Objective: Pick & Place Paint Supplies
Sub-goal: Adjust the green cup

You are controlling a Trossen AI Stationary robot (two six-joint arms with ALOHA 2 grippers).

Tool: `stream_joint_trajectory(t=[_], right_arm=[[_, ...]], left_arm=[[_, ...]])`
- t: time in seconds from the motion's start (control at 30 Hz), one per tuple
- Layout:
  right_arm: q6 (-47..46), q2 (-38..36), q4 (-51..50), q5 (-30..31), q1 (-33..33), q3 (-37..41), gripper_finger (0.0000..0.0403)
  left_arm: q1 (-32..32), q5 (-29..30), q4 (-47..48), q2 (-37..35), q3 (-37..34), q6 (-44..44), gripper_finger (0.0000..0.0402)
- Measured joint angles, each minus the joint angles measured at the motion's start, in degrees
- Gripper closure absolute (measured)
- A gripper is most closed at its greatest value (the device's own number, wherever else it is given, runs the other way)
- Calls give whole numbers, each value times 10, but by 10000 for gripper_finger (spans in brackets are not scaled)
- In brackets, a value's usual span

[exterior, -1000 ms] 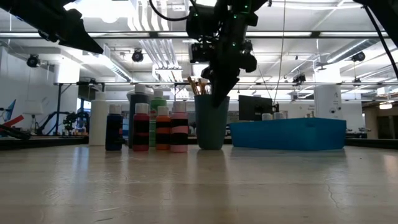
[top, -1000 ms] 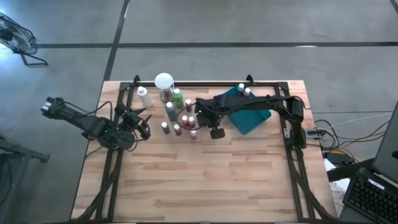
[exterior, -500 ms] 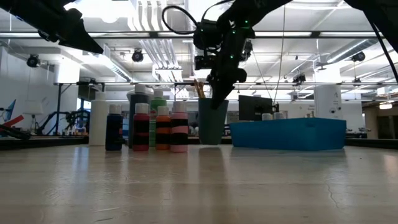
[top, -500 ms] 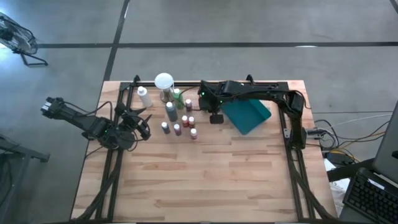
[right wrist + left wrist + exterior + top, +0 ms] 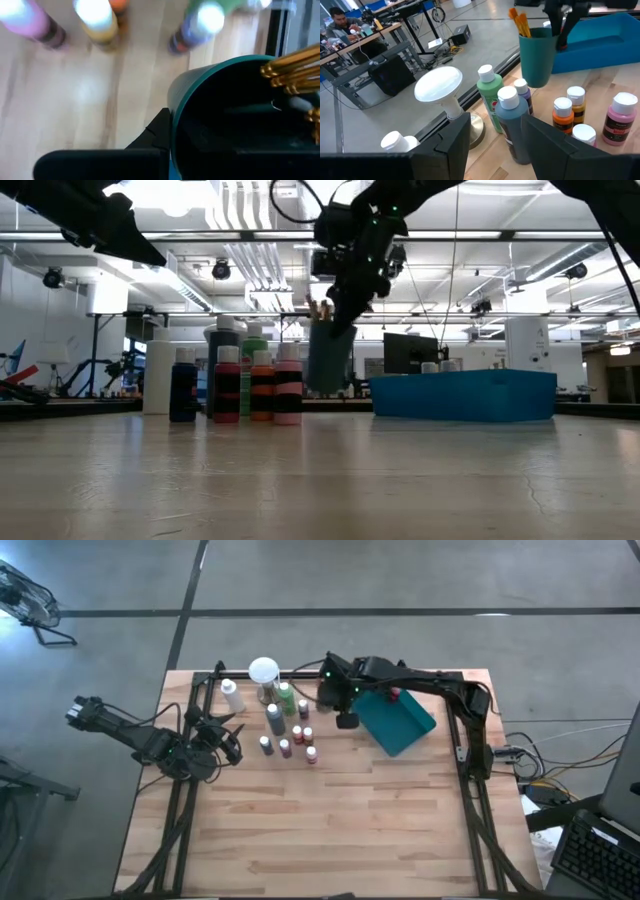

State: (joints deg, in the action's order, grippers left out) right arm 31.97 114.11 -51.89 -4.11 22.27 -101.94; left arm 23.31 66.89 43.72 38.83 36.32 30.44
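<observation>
A teal cup (image 5: 329,360) with gold-ferruled brushes (image 5: 519,22) hangs above the table, with my right gripper (image 5: 352,308) shut on it, near the teal tray (image 5: 402,724). Several white-capped paint bottles (image 5: 286,732) stand on their bases in a cluster left of the cup (image 5: 537,55); in the low view the bottles (image 5: 250,385) form a row. My left gripper (image 5: 232,742) waits open at the table's left, its fingers around nothing (image 5: 495,145). My right gripper holds the cup by its rim wall (image 5: 176,107), one finger (image 5: 150,137) outside and the other inside the hollow. The fingers come from above, slanting down. The cup is lifted clear of the table and slightly tilted, with the brushes (image 5: 292,70) leaning inside.
A round white-topped object on a metal base (image 5: 264,671) stands at the far edge behind the bottles. The tray (image 5: 465,393) lies at the far right with a white-capped red bottle (image 5: 393,694) at its far end. The near half of the wooden table (image 5: 330,830) is bare.
My right gripper has moved toward the table's far edge and upward, staying shut on the cup. The cup, which stood on the table a second ago, is now lifted clear and tipped a little.
</observation>
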Motion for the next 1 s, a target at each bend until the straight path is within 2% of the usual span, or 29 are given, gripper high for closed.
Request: stream_joint_trajectory(t=[0.1,0.3,0.5,0.8,1.0], right_arm=[[1,9,-36,-23,16,-41,394],[4,57,-138,-23,35,-143,395],[24,113,-182,-24,37,-222,394],[32,185,-230,-18,50,-296,394],[36,191,-220,11,60,-297,395]], left_arm=[[0,0,0,0,0,0,220],[0,0,-1,0,0,0,220],[0,-4,-2,0,0,0,220],[0,-4,-2,0,0,0,220],[0,-4,-2,0,0,0,220]])
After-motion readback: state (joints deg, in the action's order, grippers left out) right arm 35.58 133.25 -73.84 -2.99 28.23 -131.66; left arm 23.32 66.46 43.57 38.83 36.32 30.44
